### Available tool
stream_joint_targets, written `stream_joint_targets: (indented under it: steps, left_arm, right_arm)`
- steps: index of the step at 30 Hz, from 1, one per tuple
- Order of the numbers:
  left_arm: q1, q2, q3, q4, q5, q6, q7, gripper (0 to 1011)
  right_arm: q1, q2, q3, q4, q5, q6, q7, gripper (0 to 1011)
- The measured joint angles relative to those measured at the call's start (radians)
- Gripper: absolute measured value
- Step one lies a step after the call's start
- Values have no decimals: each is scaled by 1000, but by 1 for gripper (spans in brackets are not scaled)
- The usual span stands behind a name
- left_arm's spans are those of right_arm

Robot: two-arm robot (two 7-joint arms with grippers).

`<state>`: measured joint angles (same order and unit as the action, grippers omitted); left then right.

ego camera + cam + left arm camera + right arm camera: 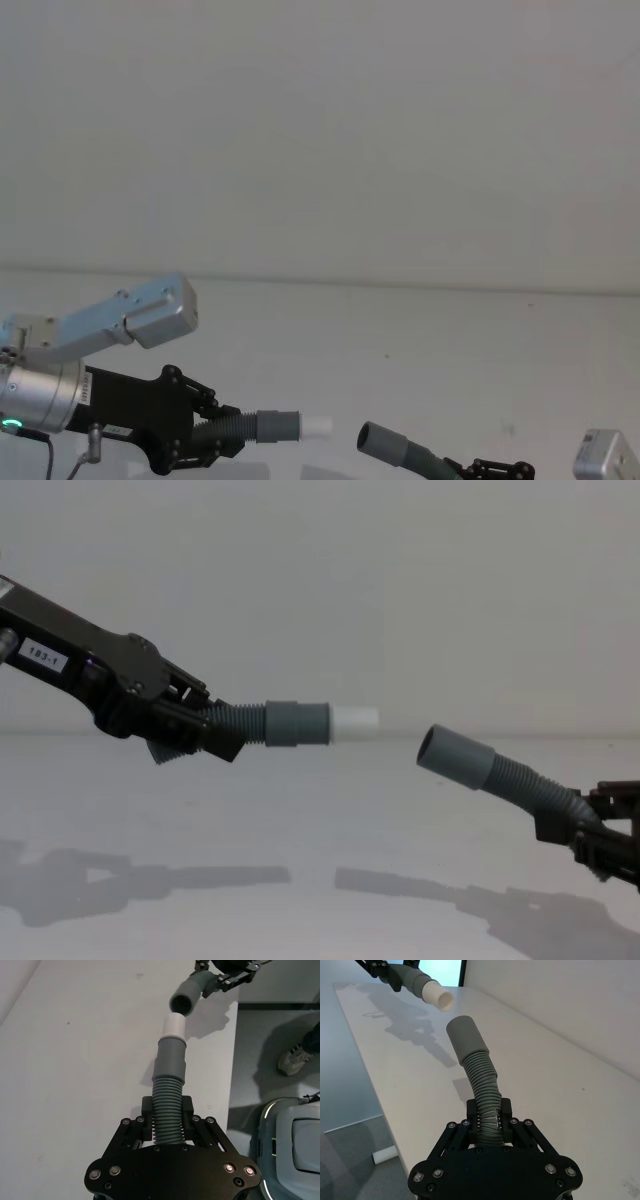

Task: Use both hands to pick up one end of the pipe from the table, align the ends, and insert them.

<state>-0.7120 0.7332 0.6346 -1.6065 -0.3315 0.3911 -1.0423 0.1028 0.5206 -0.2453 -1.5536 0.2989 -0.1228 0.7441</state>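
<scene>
Both pipe pieces hang in the air above the white table (pixel 300 820). My left gripper (pixel 200 735) (pixel 167 1110) is shut on the ribbed part of one piece (pixel 295 723) (pixel 280 426), and its narrow white tip (pixel 355 720) (pixel 175 1025) points right. My right gripper (pixel 590 835) (pixel 489 1115) is shut on the ribbed part of the other piece (pixel 480 1080). That piece's open grey socket (pixel 455 755) (pixel 380 440) tilts up toward the tip. A small gap separates the two ends, and the socket sits slightly lower than the tip.
The table's edge (pixel 234 1060) runs close beside the pieces, with grey floor beyond it. A person's shoe (pixel 295 1057) and the robot's base (pixel 295 1150) are on that floor. A plain white wall (pixel 320 130) stands behind the table.
</scene>
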Motion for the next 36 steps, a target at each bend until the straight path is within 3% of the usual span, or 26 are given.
stream_joint_targets:
  steps: [12,36]
  left_arm:
    - [-39,-12,37,25,11,6,-25,299]
    - [-70,-18,67,46,23,22,-16,299]
  right_arm:
    - [11,-5,-11,15,0,-25,-13,233]
    - [18,-9,-18,26,4,-45,-23,233]
